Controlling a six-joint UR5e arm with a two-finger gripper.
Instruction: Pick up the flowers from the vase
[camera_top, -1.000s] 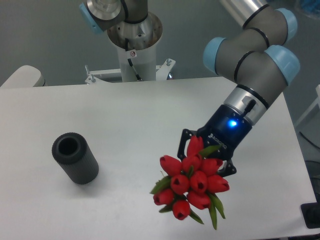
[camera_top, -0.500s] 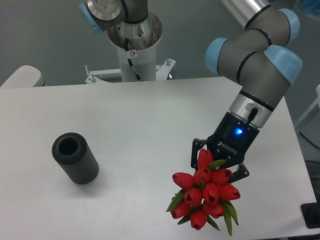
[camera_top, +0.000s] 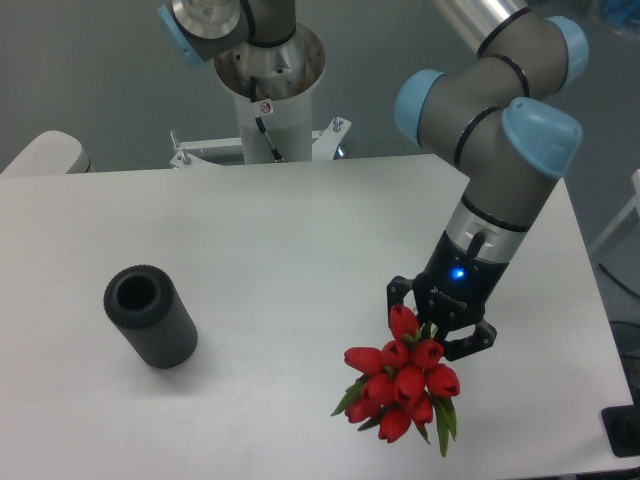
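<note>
The UR5e arm (camera_top: 505, 150) reaches in from the upper right, its grey links and pale blue joint caps folding down so that the wrist slants toward the lower left, with a small blue light glowing on the dark wrist body. The gripper (camera_top: 440, 335) hangs well above the white table (camera_top: 300, 250), and its black fingers are clamped around the stems of the flowers (camera_top: 402, 385), which sit just below it at about five o'clock over the tabletop. The bunch points its heads down and to the left, toward seven o'clock from the gripper, so its long axis runs on from the slant of the wrist; the stems themselves are hidden between the fingers. The buds are glossy red tulips, rounded and tightly packed, with narrow green leaves poking out at the lower edge. Well apart from them, at nine o'clock on the table, the vase (camera_top: 150, 315) stands as a short dark grey cylinder, thick-walled and matte, with finely ribbed sides and a round hollow mouth with nothing in it.
</note>
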